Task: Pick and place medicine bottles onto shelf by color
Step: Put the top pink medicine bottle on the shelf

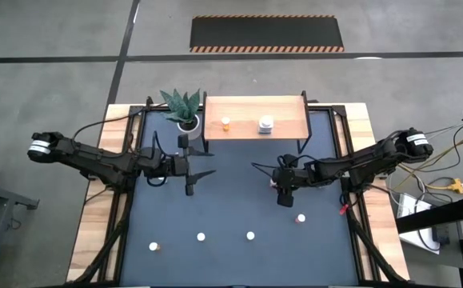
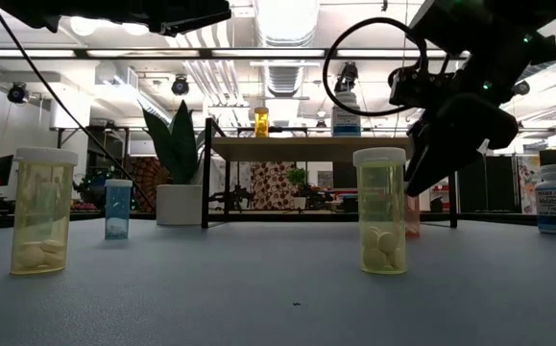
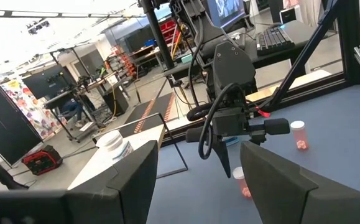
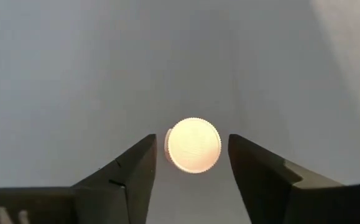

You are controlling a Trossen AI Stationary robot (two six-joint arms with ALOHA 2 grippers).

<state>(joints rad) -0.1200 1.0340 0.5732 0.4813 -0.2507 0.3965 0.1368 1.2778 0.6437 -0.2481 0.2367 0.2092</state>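
Observation:
In the right wrist view a pink-red medicine bottle with a white cap (image 4: 193, 146) stands upright on the table. My right gripper (image 4: 192, 138) is open; it slants down over the bottle with one finger on each side of the cap and a narrow gap at both. The left wrist view shows this bottle (image 3: 239, 179) under that gripper. My left gripper (image 1: 193, 178) hangs open and level above the table's left half with nothing between its fingers. The shelf (image 1: 283, 108) stands at the far edge and carries an orange bottle (image 1: 225, 123) and a white bottle (image 1: 265, 124).
More bottles stand near the front edge (image 1: 154, 247) (image 1: 201, 237) (image 1: 250, 235), and a pink one (image 1: 301, 217) stands just in front of my right gripper. A white plant pot (image 1: 187, 123) sits left of the shelf. The low view shows two yellow bottles (image 2: 40, 210) (image 2: 385, 210).

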